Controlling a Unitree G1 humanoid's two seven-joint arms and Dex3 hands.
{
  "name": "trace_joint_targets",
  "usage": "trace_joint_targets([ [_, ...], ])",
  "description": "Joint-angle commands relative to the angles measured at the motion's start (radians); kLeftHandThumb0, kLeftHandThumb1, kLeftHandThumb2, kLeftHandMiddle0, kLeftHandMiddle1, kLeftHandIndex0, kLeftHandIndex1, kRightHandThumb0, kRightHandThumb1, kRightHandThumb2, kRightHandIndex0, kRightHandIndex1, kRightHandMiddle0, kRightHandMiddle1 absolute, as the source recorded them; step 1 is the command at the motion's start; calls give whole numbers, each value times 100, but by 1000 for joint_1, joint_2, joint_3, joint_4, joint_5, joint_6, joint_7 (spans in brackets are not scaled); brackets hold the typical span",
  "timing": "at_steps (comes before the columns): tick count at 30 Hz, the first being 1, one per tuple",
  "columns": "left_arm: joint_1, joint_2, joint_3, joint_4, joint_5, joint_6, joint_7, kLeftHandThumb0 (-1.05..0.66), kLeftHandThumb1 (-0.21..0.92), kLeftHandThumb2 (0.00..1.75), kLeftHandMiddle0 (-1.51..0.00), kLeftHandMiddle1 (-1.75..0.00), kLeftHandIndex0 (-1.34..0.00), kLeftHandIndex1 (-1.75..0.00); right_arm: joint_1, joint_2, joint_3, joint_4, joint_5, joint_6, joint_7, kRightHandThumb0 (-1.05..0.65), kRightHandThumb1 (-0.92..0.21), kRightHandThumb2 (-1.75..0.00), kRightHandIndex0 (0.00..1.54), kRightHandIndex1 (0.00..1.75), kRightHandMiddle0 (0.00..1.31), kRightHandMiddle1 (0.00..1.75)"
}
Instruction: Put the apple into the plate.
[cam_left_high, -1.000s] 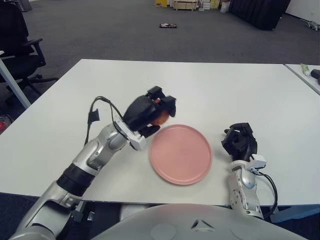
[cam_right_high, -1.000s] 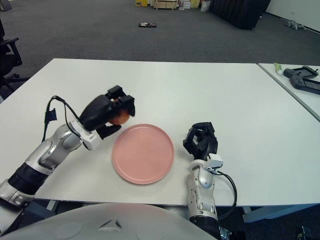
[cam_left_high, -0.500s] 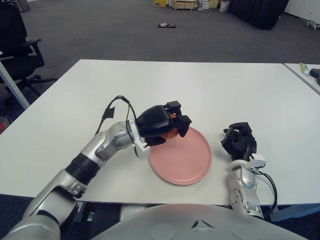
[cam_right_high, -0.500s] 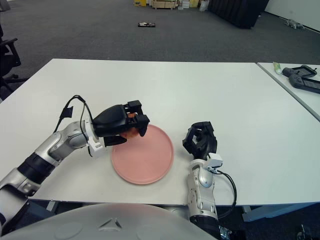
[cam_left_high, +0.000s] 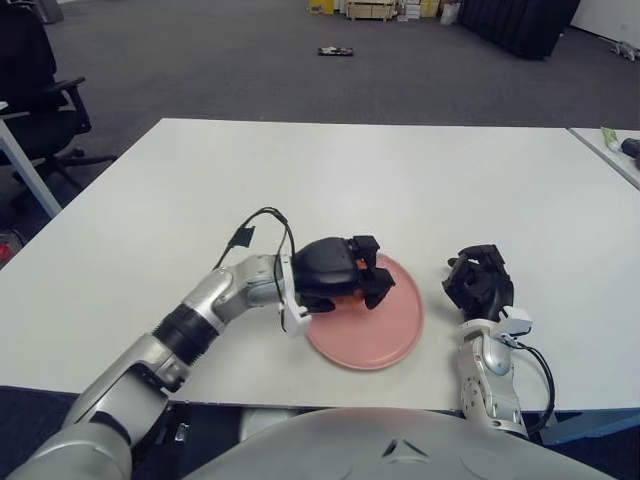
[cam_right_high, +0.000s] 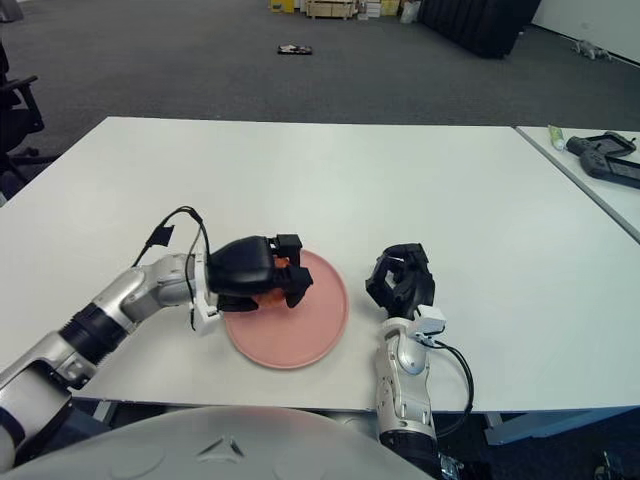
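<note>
Apple (cam_left_high: 345, 291) is sitting almost wholly hidden inside the left hand (cam_left_high: 335, 277), only a sliver of orange-red showing between the dark fingers (cam_left_high: 372, 283), which are wrapping closely around it. The hand is hanging low over the left part of the pink plate (cam_left_high: 385, 335), and whether the fruit is already touching the plate's surface cannot be told from either eye view. The right hand (cam_left_high: 478, 281) is showing just to the right of the plate, its fingers curling in on themselves and holding nothing.

The placing step looks nearly finished; what is remaining, by my judgement, is the release and the withdrawal. The risks are lying there. If the fingers are opening while the apple is not yet resting on the plate, a round fruit is likely to roll, and the hand is working near the plate's left rim, so it could be rolling off onto the white tabletop (cam_left_high: 420, 180). The fingers are also reaching around the fruit, so pulling away sideways could be dragging it along or nudging the light plate. A straight lift after a full opening seems safest.
</note>
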Motion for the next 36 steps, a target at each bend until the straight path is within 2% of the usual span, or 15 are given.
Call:
trace_joint_targets([
  [1,-9,-17,-7,49,37,-23,65,0,5,161,-82,-170,-58,-175,11,49,-1,11,-1,30,-10,-42,-51,-108,108,175,46,175],
  [5,-20,-27,-23,105,102,-52,144,0,-6,172,-90,-174,-70,-167,11,56,-3,9,13,26,-8,-42,-51,-108,108,175,46,175],
  [7,-19,-29,-24,115,110,-52,159,0,-8,173,-91,-174,-73,-164,11,58,-4,9,16,24,-7,-42,-51,-108,108,175,46,175],
  [11,-26,-33,-32,149,118,-75,197,0,-8,174,-91,-175,-70,-168,11,58,-4,10,23,23,-5,-42,-51,-108,108,175,46,175],
  [15,-54,-30,-52,201,91,-124,178,-1,-4,171,-88,-175,-68,-168,12,59,-5,8,31,30,-3,-42,-51,-108,108,175,46,175],
  [18,-68,-31,-62,236,60,-151,157,-1,9,155,-77,-175,-60,-166,12,57,-5,10,33,28,1,-42,-52,-107,108,175,46,175],
  [24,-108,-29,-82,284,37,-189,126,-1,26,136,-65,-175,-47,-165,11,56,-6,19,30,16,7,-42,-52,-107,109,175,46,175],
  [25,-116,-29,-84,285,28,-188,112,-14,42,117,-63,-175,-42,-169,10,56,-7,21,29,15,7,-42,-52,-107,109,175,46,175],
  [27,-134,-31,-89,281,0,-187,70,-26,59,96,-61,-175,-35,-172,10,56,-7,24,27,10,8,-42,-51,-108,109,175,46,175],
  [31,-149,-31,-100,287,-25,-199,26,-35,75,75,-55,-175,-29,-174,8,55,-7,27,26,6,7,-42,-51,-108,109,175,46,175],
  [32,-152,-32,-104,291,-41,-202,9,-35,77,74,-54,-175,-28,-174,8,55,-7,27,25,7,6,-42,-51,-108,109,175,46,175],
  [33,-153,-33,-105,294,-53,-202,-4,-52,82,84,-40,-174,-24,-174,8,55,-7,27,24,8,5,-42,-51,-108,109,175,46,175],
  [34,-151,-34,-107,298,-64,-203,-14,-63,86,92,-26,-165,-17,-174,8,55,-7,26,25,9,4,-42,-51,-108,109,175,46,175],
  [36,-145,-36,-110,305,-72,-207,-21,-74,89,98,-15,-156,-11,-175,8,56,-7,24,27,12,3,-42,-51,-108,109,175,46,175],
])
